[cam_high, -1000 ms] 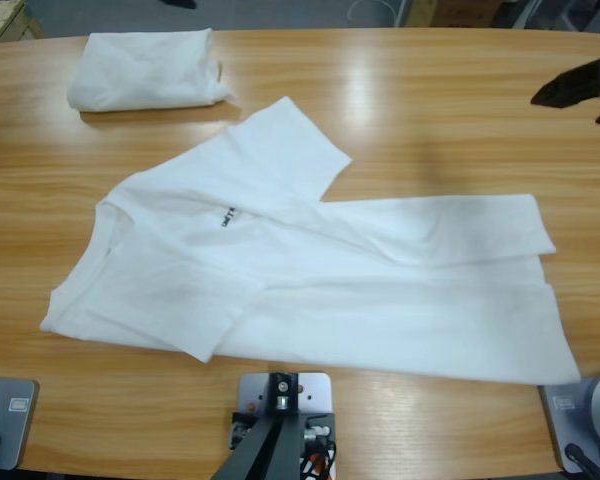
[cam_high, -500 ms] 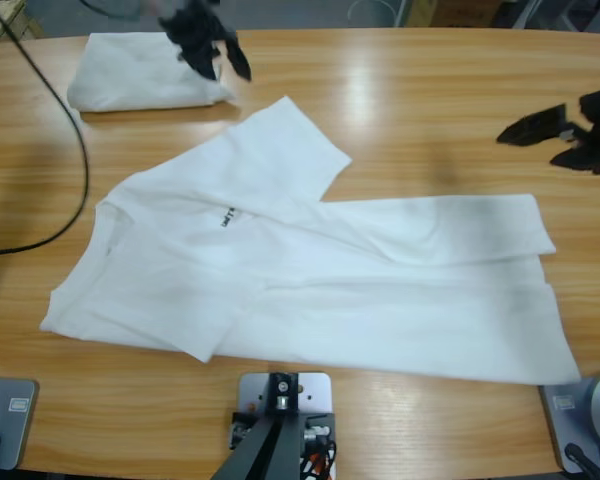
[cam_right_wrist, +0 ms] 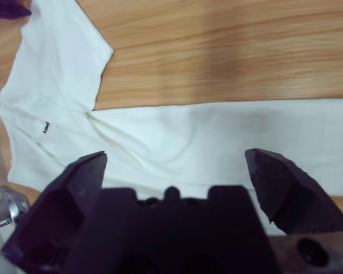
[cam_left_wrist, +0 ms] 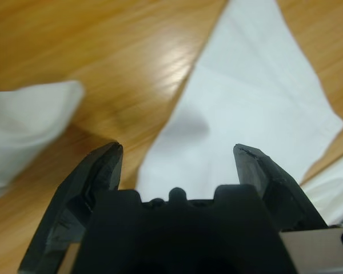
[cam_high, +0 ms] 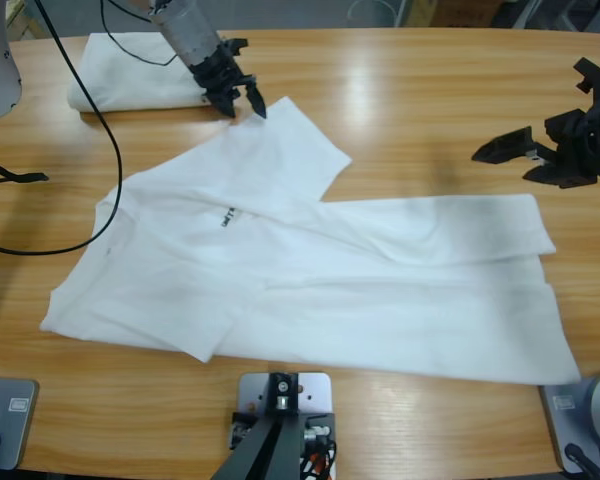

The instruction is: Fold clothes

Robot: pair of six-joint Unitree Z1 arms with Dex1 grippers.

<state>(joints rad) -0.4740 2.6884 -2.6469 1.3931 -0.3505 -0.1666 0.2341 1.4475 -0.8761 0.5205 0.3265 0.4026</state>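
A white T-shirt [cam_high: 310, 280] lies spread on the wooden table [cam_high: 430, 90], its collar to the left and one long side folded over the body. Its dark chest print [cam_high: 225, 214] shows. My left gripper [cam_high: 242, 103] hangs open over the tip of the far sleeve [cam_left_wrist: 246, 85], and the sleeve's edge shows between the jaws [cam_left_wrist: 178, 150]. My right gripper [cam_high: 502, 166] is open above bare wood, just beyond the shirt's far right corner. The right wrist view looks down past its open jaws [cam_right_wrist: 176, 155] at the shirt [cam_right_wrist: 177, 137].
A folded white bundle [cam_high: 140, 70] sits at the far left of the table, just behind my left gripper, and shows again as a white bundle [cam_left_wrist: 23, 125]. A black cable [cam_high: 90, 150] loops over the table's left side.
My left arm came in from the top left, passed the folded bundle and dropped to the far sleeve. My right gripper slid left toward the shirt's far right corner.
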